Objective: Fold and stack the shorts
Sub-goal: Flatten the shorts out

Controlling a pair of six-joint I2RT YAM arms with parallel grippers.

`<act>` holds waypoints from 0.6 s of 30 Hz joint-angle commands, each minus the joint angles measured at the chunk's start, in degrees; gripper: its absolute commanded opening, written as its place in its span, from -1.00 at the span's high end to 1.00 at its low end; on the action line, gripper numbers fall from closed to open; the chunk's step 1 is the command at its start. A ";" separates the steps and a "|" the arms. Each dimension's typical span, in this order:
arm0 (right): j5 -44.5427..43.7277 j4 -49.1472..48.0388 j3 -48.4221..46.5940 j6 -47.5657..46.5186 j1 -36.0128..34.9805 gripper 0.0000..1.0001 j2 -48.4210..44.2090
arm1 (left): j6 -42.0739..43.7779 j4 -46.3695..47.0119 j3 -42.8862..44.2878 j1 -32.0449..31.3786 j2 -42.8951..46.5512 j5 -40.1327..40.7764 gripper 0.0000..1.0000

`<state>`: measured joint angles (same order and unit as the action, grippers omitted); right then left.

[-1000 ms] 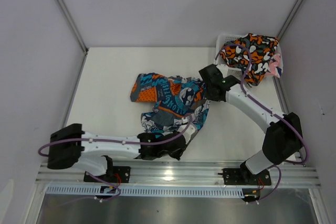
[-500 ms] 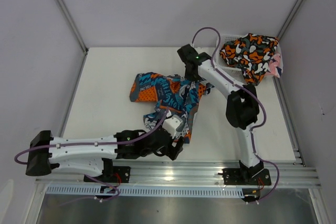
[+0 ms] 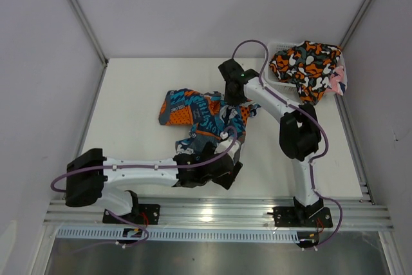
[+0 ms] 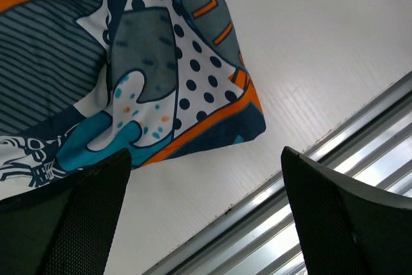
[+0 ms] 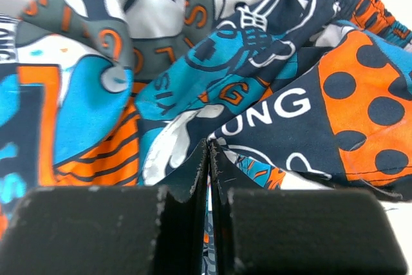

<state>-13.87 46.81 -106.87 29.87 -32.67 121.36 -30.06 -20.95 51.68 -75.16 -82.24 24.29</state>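
The blue-teal-orange patchwork shorts (image 3: pixel 199 117) lie crumpled in the middle of the table. My right gripper (image 3: pixel 234 96) sits at their far right edge, and in the right wrist view its jaws (image 5: pixel 208 143) are shut on a fold of this fabric (image 5: pixel 257 94). My left gripper (image 3: pixel 226 170) hovers at the near edge of the shorts. Its fingers (image 4: pixel 205 159) stand wide open with only bare table between them, and the hem (image 4: pixel 193 114) lies just beyond. The orange-black-white camouflage shorts (image 3: pixel 309 66) and a pink pair (image 3: pixel 338 79) are heaped in the basket.
A white mesh basket (image 3: pixel 277 48) stands at the back right corner. The table's front edge with its aluminium rail (image 4: pixel 322 178) runs just under my left gripper. Grey walls close off the left, back and right.
My left gripper has opened and let go of the patchwork shorts' near edge. My right gripper swung left to the far side of the shorts, which are now bunched narrower.
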 commanded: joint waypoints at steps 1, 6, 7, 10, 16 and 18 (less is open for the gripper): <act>1.39 -2.16 -0.18 -0.34 -0.29 0.93 -3.24 | -0.87 2.84 1.94 1.06 3.74 0.49 -0.98; 1.47 -2.16 0.08 0.63 -0.38 0.94 -3.67 | -0.61 4.95 2.54 2.03 1.49 -1.53 -0.99; 1.65 -2.16 0.00 0.72 -0.38 0.94 -3.94 | -0.78 4.08 3.24 1.94 -0.10 -1.36 -0.99; 1.91 -2.07 -0.01 0.72 -0.56 0.95 -4.64 | -1.14 5.04 4.66 2.03 -4.85 -0.04 -0.98; 1.65 -1.55 -0.18 0.81 -0.56 0.97 -5.26 | -0.52 8.04 7.11 2.03 -10.39 1.37 -0.99; 1.65 -1.46 -0.09 0.72 -0.47 0.97 -5.34 | -0.35 7.33 8.35 2.03 -13.64 2.68 -0.99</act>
<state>-12.53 45.91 -106.74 30.09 -32.80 119.24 -30.02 -15.49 56.07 -73.34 -93.38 24.36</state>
